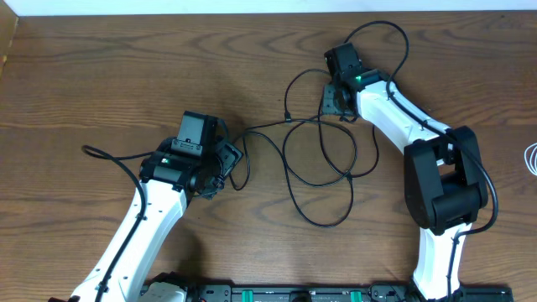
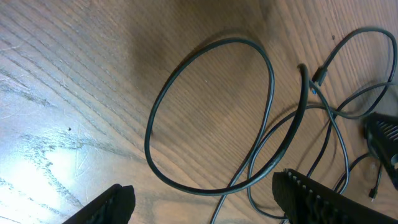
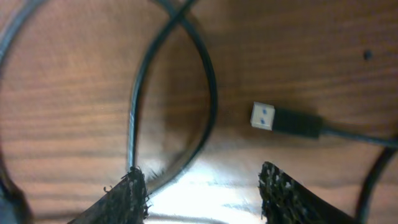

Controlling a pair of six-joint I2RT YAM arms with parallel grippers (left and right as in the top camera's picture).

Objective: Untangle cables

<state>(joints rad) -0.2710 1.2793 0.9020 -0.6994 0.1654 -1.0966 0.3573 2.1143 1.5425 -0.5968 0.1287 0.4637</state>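
Closest to the lens, note the black ridged fingertips (image 3: 127, 193) of the right gripper (image 3: 205, 193): parted, clamping nothing, with bare wood in the gap. Judging progress across the brown wood-grain table (image 1: 101, 67): early to partway, hard to say finer. From overhead, reaching in with two white-and-black arms: right arm (image 1: 436, 176) bent back toward its own gripper, left arm (image 1: 138, 226) ending well apart from the right gripper, its left gripper (image 2: 211, 199) likewise released and holding nothing. Left to sort: thin black cables (image 2: 272, 81) sprawled in several wide loops from just under the right gripper out to the left gripper, crossing one another at several spots near the right gripper. No tight knot visible, yet no black cord laid out on its own either. Possibly one white cord (image 1: 531, 158) already clear of the heap, well apart from the right gripper at the picture's edge, though with too little showing to be sure. Directly beneath the right gripper, touching or just beside one fingertip (cannot tell which): a narrow hairpin loop of black cable, crossing itself farther out. Just beside the right gripper's other fingertip, apart from it: a small silver-tipped USB plug (image 3: 263, 116) on a black sleeve, lying flat and free.
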